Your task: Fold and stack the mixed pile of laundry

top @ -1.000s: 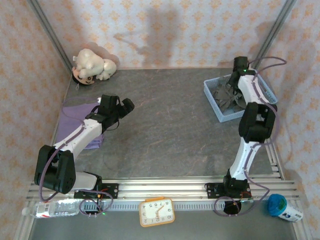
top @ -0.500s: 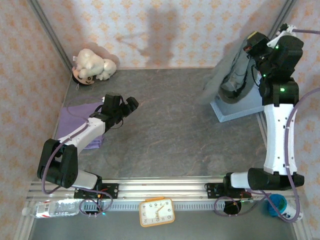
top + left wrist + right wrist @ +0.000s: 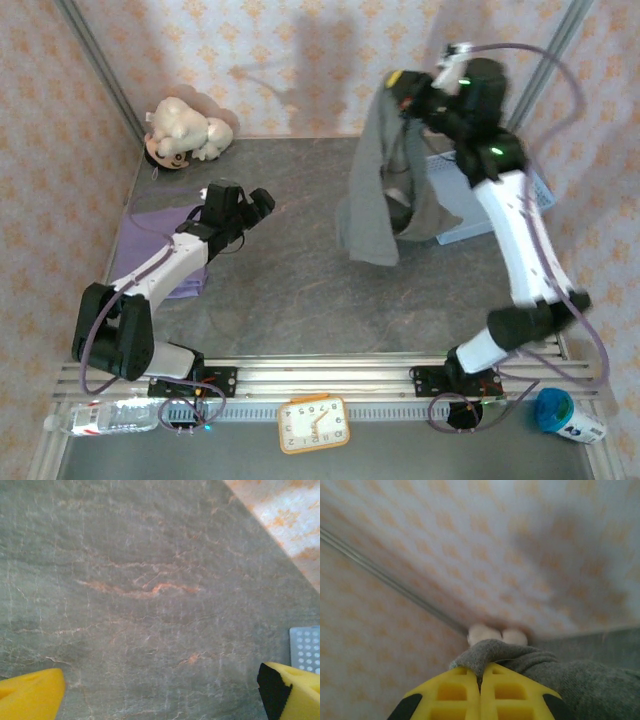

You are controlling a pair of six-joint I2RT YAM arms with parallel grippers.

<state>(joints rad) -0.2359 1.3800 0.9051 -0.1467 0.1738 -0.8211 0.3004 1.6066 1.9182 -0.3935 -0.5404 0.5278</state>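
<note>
The dark grey shirt (image 3: 380, 190) hung in the air above the right half of the desk (image 3: 300, 270), draped downward in long folds, with its lower hem near the desk surface and in front of the light blue basket (image 3: 541, 190). Its top edge was pinched in the right gripper (image 3: 405, 95), which was raised high near the back wall. In the right wrist view, the two yellow fingers (image 3: 452, 695) of the right gripper (image 3: 481, 680) were pressed together, and a bunched fold of the dark grey shirt (image 3: 520, 660) emerged at their tips.

The lilac shirt (image 3: 140, 228) lay flat on the desk at the far left edge, partly covered by the left arm. The left gripper (image 3: 252, 205) was positioned to the right of that shirt, apart from it. In the left wrist view, the left gripper (image 3: 160, 697) had its yellow fingers (image 3: 30, 697) spread wide apart with nothing between them, above the bare marbled desk (image 3: 150, 580); a corner of the basket (image 3: 305, 647) appeared at the right margin.

A white plush toy (image 3: 185, 130) rested in the rear left corner of the desk, well apart from both shirts.
</note>
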